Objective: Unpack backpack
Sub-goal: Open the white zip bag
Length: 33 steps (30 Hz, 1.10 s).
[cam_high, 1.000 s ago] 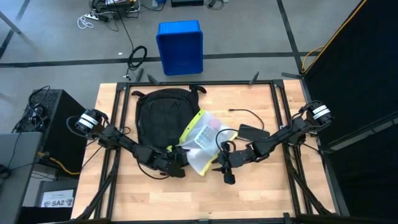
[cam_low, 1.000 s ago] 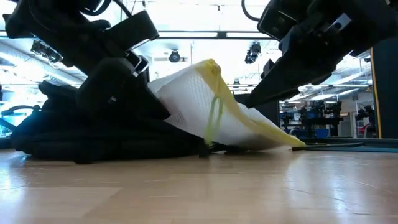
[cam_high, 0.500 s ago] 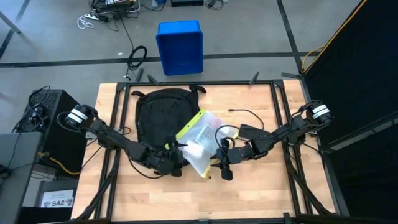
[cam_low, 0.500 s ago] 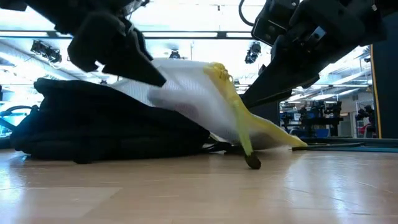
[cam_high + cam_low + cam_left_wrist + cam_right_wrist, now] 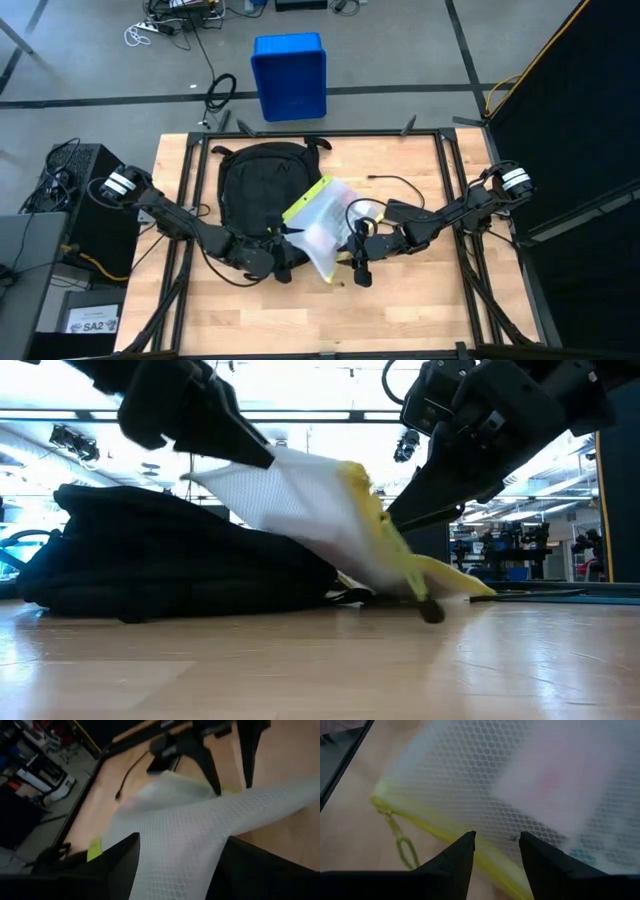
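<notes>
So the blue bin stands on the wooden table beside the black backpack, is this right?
No. The blue bin stands on the floor beyond the wooden table, not on it; the high view shows this. The black backpack does lie on the table.

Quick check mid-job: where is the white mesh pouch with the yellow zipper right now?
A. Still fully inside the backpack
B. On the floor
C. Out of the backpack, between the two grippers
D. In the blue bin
C: the mesh pouch lies outside the backpack, lifted between the left gripper and right gripper.
</notes>
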### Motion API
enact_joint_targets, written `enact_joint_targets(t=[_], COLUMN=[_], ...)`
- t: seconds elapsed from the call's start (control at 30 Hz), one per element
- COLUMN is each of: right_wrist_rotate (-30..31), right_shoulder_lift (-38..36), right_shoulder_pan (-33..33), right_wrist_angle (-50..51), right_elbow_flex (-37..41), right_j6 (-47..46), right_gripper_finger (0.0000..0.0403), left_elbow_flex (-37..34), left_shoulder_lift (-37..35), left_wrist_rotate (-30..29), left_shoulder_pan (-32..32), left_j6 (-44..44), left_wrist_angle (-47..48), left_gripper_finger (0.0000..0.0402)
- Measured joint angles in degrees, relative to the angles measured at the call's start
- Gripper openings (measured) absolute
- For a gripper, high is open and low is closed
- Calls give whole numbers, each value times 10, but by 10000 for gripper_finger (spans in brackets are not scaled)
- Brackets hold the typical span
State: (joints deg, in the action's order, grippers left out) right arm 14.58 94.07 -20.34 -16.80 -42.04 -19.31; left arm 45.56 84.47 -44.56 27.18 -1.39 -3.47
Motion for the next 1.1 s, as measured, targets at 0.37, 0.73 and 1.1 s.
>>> enact_joint_targets(t=[0.37,0.73,1.1], right_wrist_rotate=[36,37,38], right_shoulder_lift=[0,0,0], right_shoulder_pan=[4,9,10], right_wrist_angle=[0,2,1], right_elbow_flex=[0,0,0], right_j6=[0,10,10], right_gripper_finger=[137,136,135], left_elbow_flex=[1,1,9], left_shoulder_lift=[-2,-26,55], left_wrist_rotate=[-22,-10,37], left_shoulder_pan=[19,60,96], left_j6=[-9,-78,-147], left_wrist_angle=[38,-69,-188], left_gripper_finger=[241,241,225])
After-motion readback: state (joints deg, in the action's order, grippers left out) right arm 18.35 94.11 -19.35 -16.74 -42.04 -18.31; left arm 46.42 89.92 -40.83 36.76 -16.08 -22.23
